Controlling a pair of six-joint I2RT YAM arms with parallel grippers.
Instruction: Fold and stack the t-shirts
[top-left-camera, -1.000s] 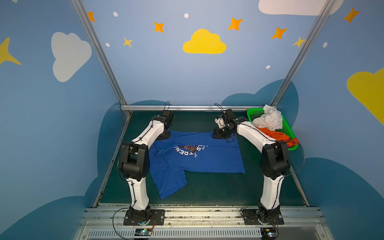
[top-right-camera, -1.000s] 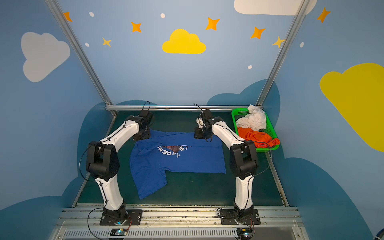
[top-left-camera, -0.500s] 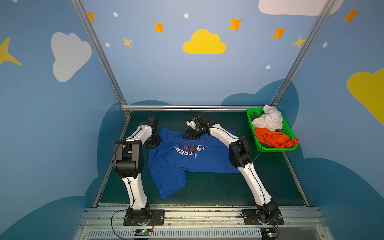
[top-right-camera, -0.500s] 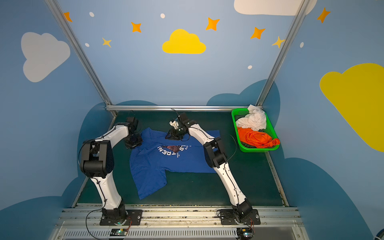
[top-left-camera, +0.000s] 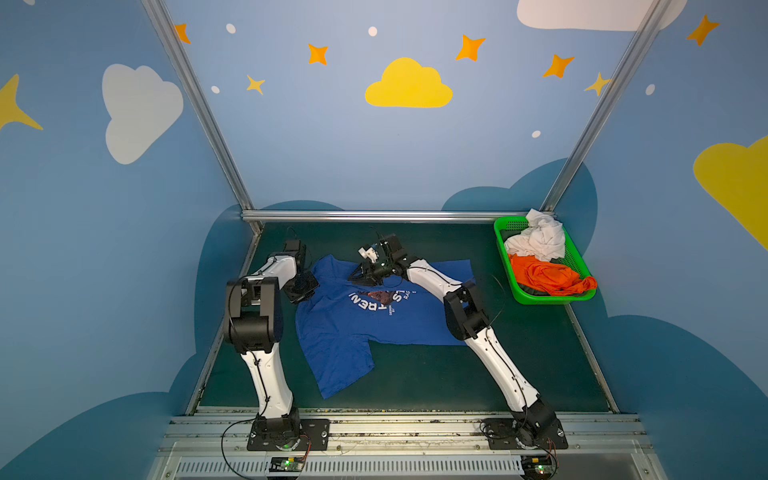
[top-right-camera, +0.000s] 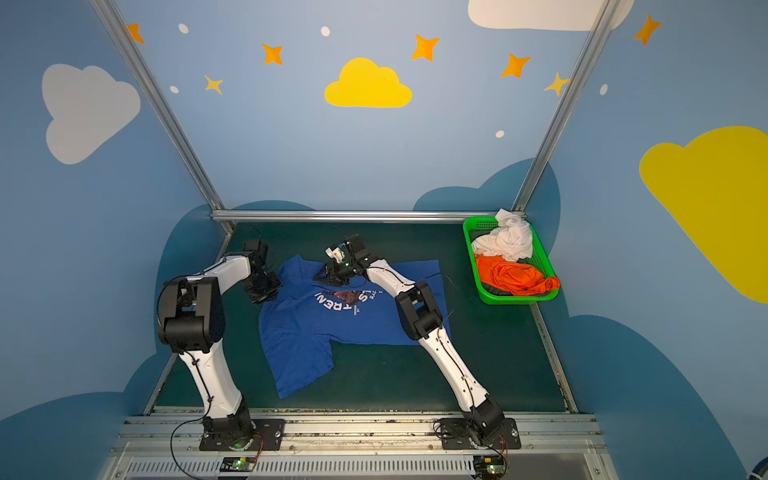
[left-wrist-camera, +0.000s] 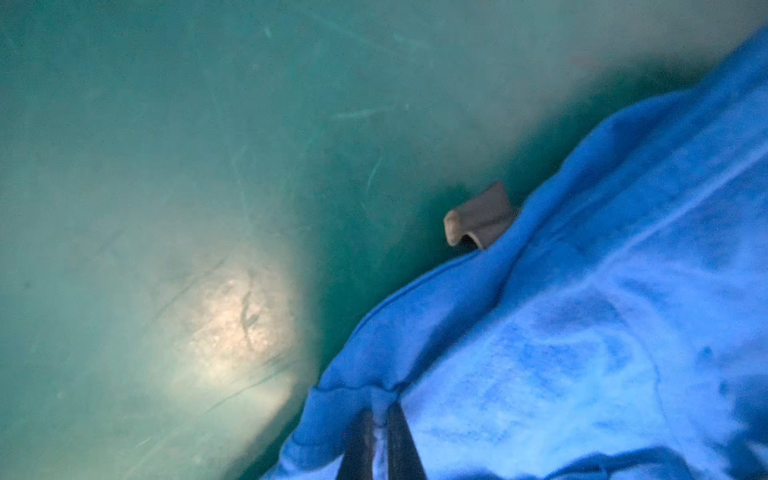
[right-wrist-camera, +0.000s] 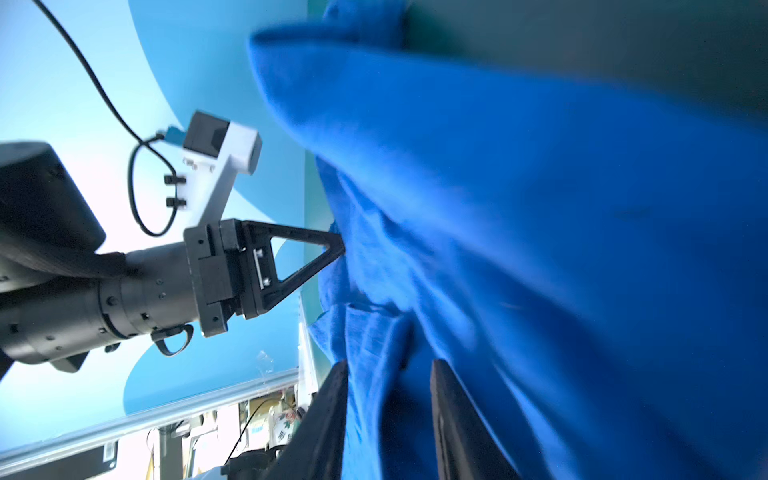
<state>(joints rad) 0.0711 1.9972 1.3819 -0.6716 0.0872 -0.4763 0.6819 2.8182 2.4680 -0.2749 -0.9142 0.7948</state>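
Observation:
A royal-blue t-shirt (top-left-camera: 374, 328) (top-right-camera: 324, 332) lies spread on the green mat, white print up, in both top views. My left gripper (top-left-camera: 307, 289) (top-right-camera: 270, 291) is at its left shoulder edge. In the left wrist view that gripper (left-wrist-camera: 380, 409) is shut on a pinch of the blue cloth. My right gripper (top-left-camera: 359, 279) (top-right-camera: 322, 276) is low over the shirt's chest, just behind the print. Its fingers (right-wrist-camera: 388, 365) stand apart with a fold of blue cloth between them. The white t-shirt (top-left-camera: 540, 241) and the orange t-shirt (top-left-camera: 548, 278) lie crumpled in the basket.
The green mesh basket (top-left-camera: 540, 300) stands at the back right corner of the mat (top-left-camera: 415, 374). A metal rail (top-left-camera: 374, 215) runs along the back edge. A small grey label (left-wrist-camera: 478, 220) sticks out from the blue shirt's edge.
The right gripper swung left from the shirt's far right top edge to the chest, just behind the print. The left gripper moved down to the left shoulder and shut on the cloth.

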